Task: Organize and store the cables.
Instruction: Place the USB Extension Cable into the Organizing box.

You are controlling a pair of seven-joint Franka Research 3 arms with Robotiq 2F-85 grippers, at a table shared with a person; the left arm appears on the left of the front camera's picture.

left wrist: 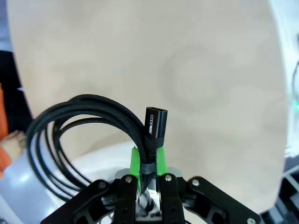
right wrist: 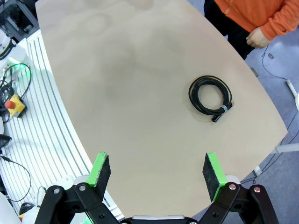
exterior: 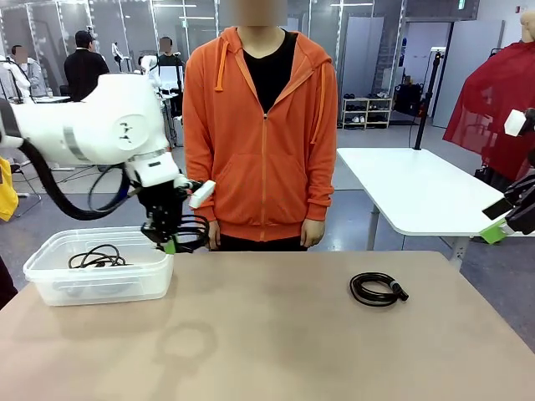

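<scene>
The left gripper hung above the right end of a clear plastic bin, its pads pressed together on a coiled black cable. In the left wrist view the cable's lower loops were cut off by the gripper body, and a flat connector end stood up above the green pads. Another cable lay inside the bin, partly hidden by its wall. A third coil rested on the table, well apart to the right. The right gripper stood spread wide above the table, holding nothing; its fingers and part of its body showed.
</scene>
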